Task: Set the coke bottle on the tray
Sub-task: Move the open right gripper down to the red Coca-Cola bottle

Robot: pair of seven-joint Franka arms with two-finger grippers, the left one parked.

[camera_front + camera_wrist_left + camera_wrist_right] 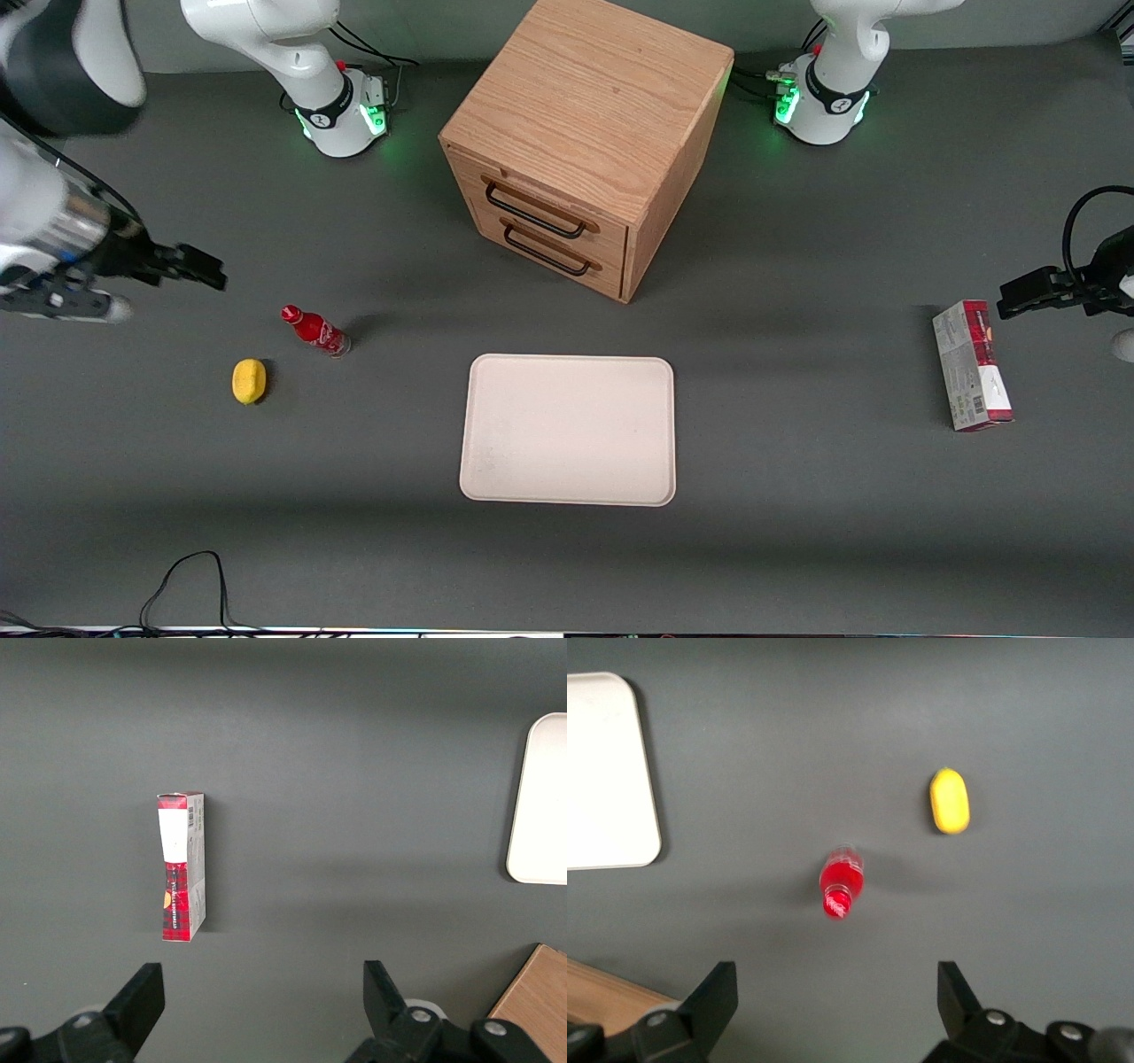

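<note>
Since the coke bottle (316,330) stands small, light and likely slick and tippy on the tabletop (797,532), the open, empty tool (837,1010) above it should pinch its body, not the cap.

A light oak wooden cabinet (585,142) with two drawers and dark wire handles stands on the dark grey counter (797,532), its corner turned toward six o'clock. A small yellow lemon-shaped object (249,381) lies at eight o'clock from it. A red-and-grey cardboard carton (971,365) lies flat at four o'clock.
</note>
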